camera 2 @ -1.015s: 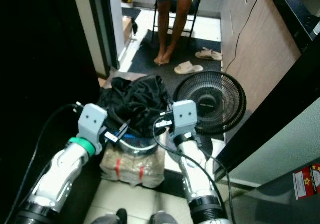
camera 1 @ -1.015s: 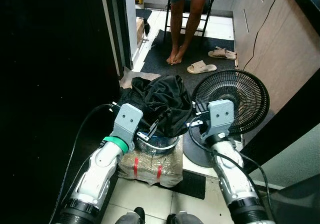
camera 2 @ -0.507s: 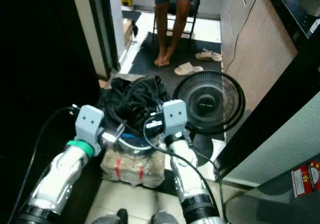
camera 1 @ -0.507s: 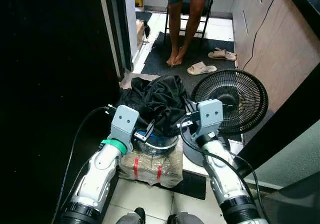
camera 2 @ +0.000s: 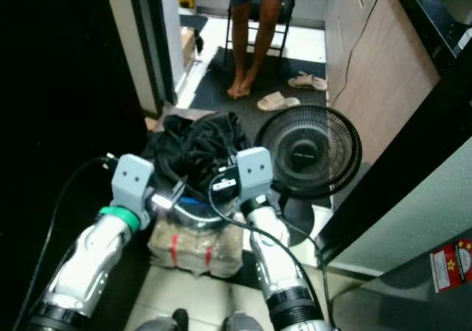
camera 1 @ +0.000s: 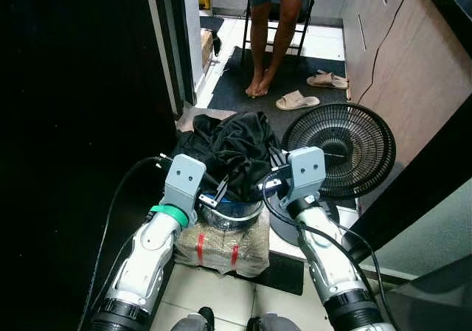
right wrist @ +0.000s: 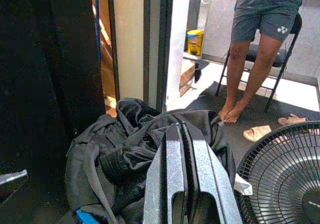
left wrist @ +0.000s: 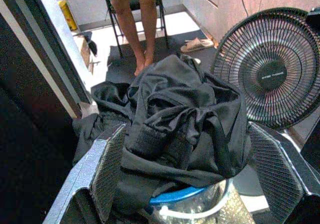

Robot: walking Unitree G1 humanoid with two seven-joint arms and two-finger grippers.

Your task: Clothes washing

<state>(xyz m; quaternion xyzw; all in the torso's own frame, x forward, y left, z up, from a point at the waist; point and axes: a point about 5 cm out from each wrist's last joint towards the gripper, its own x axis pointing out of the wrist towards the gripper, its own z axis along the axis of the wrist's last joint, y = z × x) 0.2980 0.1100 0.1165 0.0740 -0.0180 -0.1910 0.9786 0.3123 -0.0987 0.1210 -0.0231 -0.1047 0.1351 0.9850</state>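
Right tool has swung left toward the laundry, closing the gap.

Nearest, the left tool (camera 1: 218, 192), fingers spread wide, and the right tool (camera 1: 267, 181), fingers pressed together and empty, flank the heap of black crumpled clothes (camera 1: 234, 152) piled on a blue-rimmed clear plastic bucket; right of it stands a black round floor fan (camera 1: 339, 150); farthest, a person's bare legs (camera 1: 269, 40). A grasp looks imminent.

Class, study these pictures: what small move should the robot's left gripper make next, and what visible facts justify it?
Probably ease the left gripper forward and close it on the black clothes. Its fingers stand open on either side of the pile heaped over the bucket, not yet gripping. The right gripper is shut, just short of the cloth.
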